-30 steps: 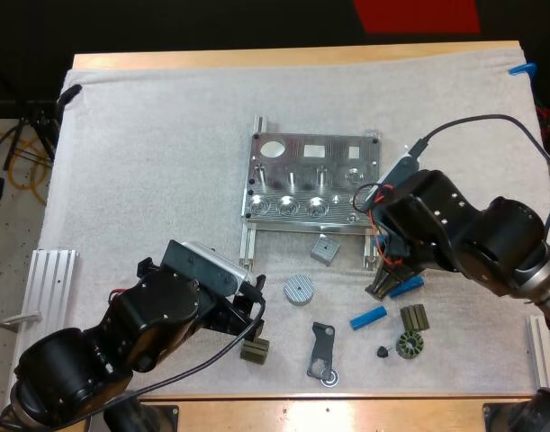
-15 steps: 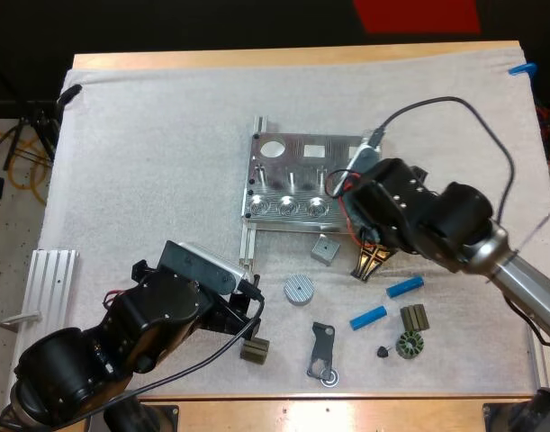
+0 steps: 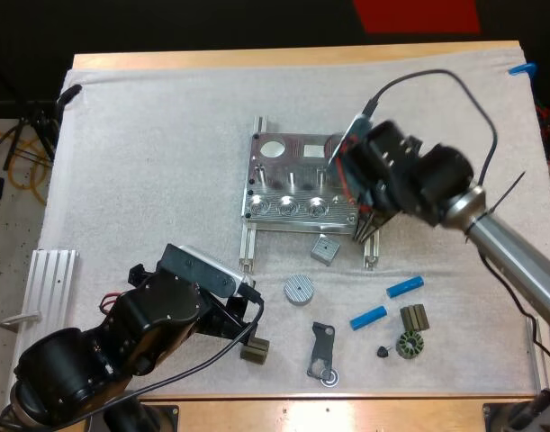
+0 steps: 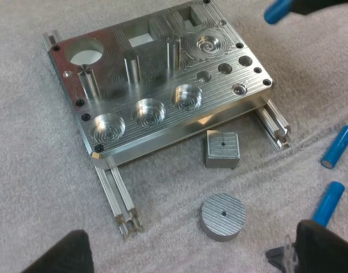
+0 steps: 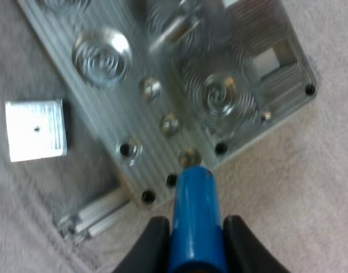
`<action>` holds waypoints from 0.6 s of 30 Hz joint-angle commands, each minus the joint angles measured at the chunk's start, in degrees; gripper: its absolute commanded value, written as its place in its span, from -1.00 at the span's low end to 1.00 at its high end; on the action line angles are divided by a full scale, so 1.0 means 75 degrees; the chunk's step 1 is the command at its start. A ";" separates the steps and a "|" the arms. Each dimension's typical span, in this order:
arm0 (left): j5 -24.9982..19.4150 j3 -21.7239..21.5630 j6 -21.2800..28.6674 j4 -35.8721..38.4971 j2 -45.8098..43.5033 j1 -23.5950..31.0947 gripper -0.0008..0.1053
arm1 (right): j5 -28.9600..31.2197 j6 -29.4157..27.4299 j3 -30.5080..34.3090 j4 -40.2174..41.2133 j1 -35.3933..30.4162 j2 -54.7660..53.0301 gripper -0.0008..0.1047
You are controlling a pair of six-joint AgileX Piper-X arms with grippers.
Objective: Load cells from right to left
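Parts lie scattered along the near side of the white mat [image 3: 148,162] that covers the wooden surface [image 3: 284,57]. Nearest, at the left, the left gripper [image 4: 191,256] hangs high over the mat with its fingers [image 4: 60,255] spread wide and clear of any thing. A small dark block [image 3: 254,352] lies just beside it, and a flat dark bracket [image 3: 322,351] lies to the right of that. Farther right along the near side, a tiny black knob [image 3: 383,351], a toothed ring [image 3: 408,345] and a ribbed dark part [image 3: 414,317] sit close together. By them two loose blue cells lie on their sides, one [image 3: 368,317] nearer and one [image 3: 405,287] a little farther and to the right, apart from each other. Left of these a round metal disc [image 3: 298,289] lies flat. Just beyond it is a square metal block [image 3: 325,248], near the fixture [image 3: 293,180] but not touching it. The fixture rests on two thin rails [image 4: 119,196] at the mat's middle. Three round pockets [image 4: 148,112] run along its near edge, short posts [image 4: 131,68] stand behind them, and a round opening and square windows lie at its far side. At its right end the right gripper [image 5: 192,222] pinches a third blue cell [image 5: 193,199], with its fingers pressing on it from both sides. The cell's free end is still in the air above the small holes [image 5: 170,122] by the fixture's near right corner, clear of the metal.
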 commanded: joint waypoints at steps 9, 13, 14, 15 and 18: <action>-0.0165 -0.0060 0.0007 0.0003 -0.0032 -0.0008 0.34 | -0.0777 -0.0090 -0.0579 0.0240 -0.0645 0.0515 -0.99; -0.0210 -0.0060 0.0129 0.0003 -0.0032 -0.0008 0.34 | -0.0800 -0.0238 -0.0579 0.0301 -0.0645 0.0821 -0.99; -0.0210 -0.0060 0.0186 0.0003 -0.0032 -0.0008 0.34 | -0.0799 -0.0248 -0.0579 0.0296 -0.0645 0.0921 -0.99; -0.0210 -0.0060 0.0198 0.0003 -0.0032 -0.0008 0.34 | -0.0799 -0.0246 -0.0579 0.0296 -0.0645 0.0974 -0.99; -0.0210 -0.0060 0.0217 0.0003 -0.0032 -0.0008 0.34 | -0.0799 -0.0263 -0.0579 0.0296 -0.0645 0.1210 -0.99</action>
